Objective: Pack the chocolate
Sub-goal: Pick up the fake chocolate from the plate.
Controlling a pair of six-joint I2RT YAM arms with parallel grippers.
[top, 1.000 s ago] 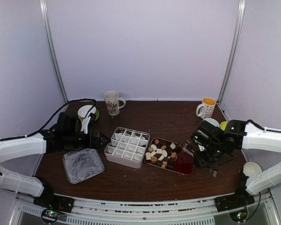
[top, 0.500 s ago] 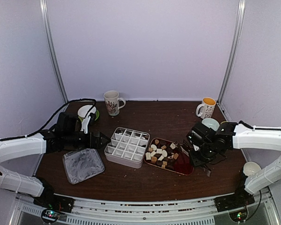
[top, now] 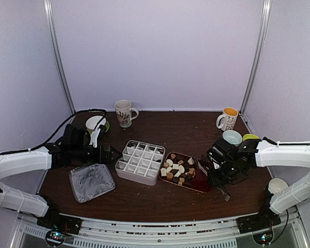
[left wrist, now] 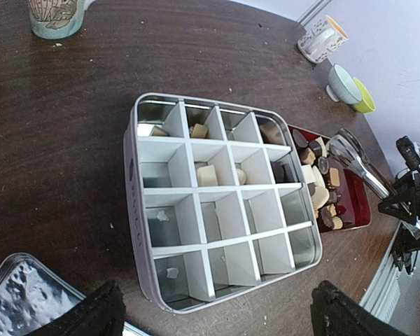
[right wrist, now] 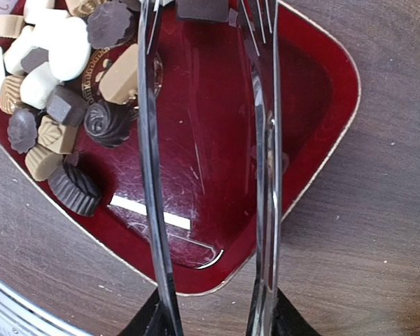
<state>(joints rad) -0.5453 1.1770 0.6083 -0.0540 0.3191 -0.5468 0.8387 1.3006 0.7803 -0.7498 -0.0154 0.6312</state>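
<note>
Dark wooden table [top: 170, 129], pale walls [top: 160, 51]. A mug [top: 123, 112] stands far beyond the left gripper [left wrist: 217, 315], and a tin lid [top: 91, 182] lies beside it. Its fingers are wide apart and hold nothing. The divided tin [left wrist: 136, 182] sits just ahead of them, with a few pieces in its far cells. The right gripper [right wrist: 217, 318] is clamped on the tongs [right wrist: 148, 140], whose arms reach forward over the red tray [right wrist: 315, 91]. The chocolate [right wrist: 56, 49] is heaped ahead and to the left of those fingers, outside the left tong arm.

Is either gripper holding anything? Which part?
The right gripper holds the metal tongs, its fingers squeezing both arms from outside, well back from the tips, over the red tray. The left gripper is open and empty.
</note>
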